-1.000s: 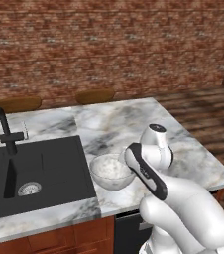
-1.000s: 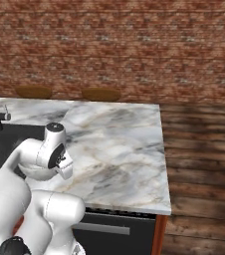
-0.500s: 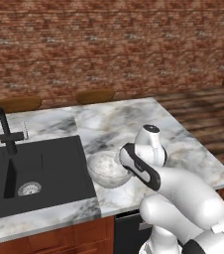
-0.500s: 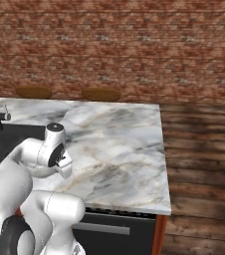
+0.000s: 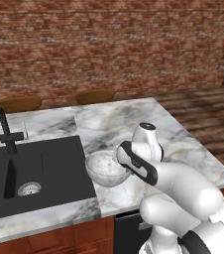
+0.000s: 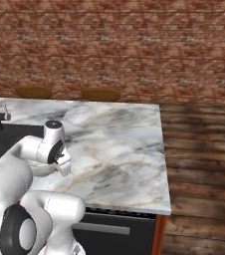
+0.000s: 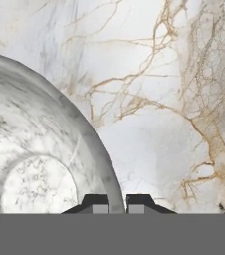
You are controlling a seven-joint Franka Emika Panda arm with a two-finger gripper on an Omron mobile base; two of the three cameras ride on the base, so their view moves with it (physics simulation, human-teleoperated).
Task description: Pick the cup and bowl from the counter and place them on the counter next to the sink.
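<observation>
The bowl (image 5: 103, 169), wide, mottled and grey-white, is at the near part of the counter (image 5: 134, 124), just right of the black sink (image 5: 34, 168). My gripper (image 7: 115, 205) is shut on its right rim, one fingertip inside the wall and one outside. In the hand view the bowl (image 7: 35, 149) takes up the left half, over veined marble (image 7: 159, 99). Whether the bowl rests on the marble or hangs just above it, I cannot tell. The white wrist (image 6: 52, 142) bends down over the counter's left part (image 6: 114, 144). The cup is out of view.
A black angular faucet (image 5: 2, 131) stands at the sink's far left. Two brown wooden seat backs (image 5: 95, 95) (image 5: 19, 104) rise behind the counter before a brick wall. The counter ends at the right (image 6: 162, 164) over plank floor. A dark appliance front (image 6: 109, 229) sits below.
The hand and the bowl in it have shifted slightly left, toward the sink. The jaws have stayed shut on the rim.
</observation>
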